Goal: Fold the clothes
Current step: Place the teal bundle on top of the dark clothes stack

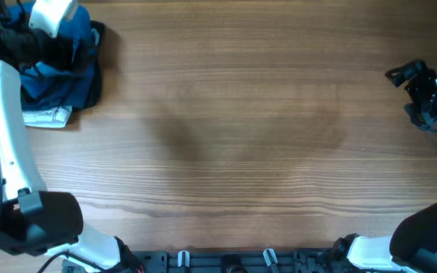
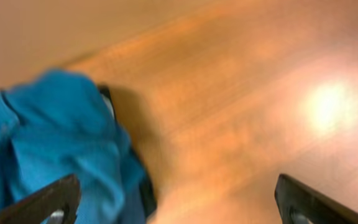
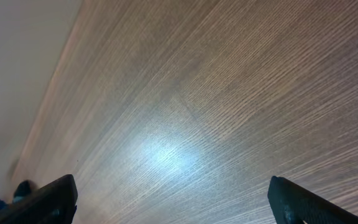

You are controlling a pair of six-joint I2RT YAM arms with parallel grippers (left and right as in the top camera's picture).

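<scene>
The blue clothes (image 1: 78, 30) lie bunched in the far left corner, on top of a pile of folded garments. In the left wrist view the clothes (image 2: 55, 137) fill the lower left, blurred. My left gripper (image 1: 55, 47) hovers over them, and in its own view the left gripper (image 2: 179, 208) is open, with one finger in front of the blue fabric and the other over bare wood. At the right edge my right gripper (image 1: 407, 95) is open above bare table. The right gripper (image 3: 179, 205) has nothing between its fingers.
Under the blue fabric, the pile shows a dark navy garment (image 1: 82, 89) and a white one (image 1: 48, 115). The wooden table (image 1: 241, 136) stretches between the two arms. The arm bases stand at the near edge.
</scene>
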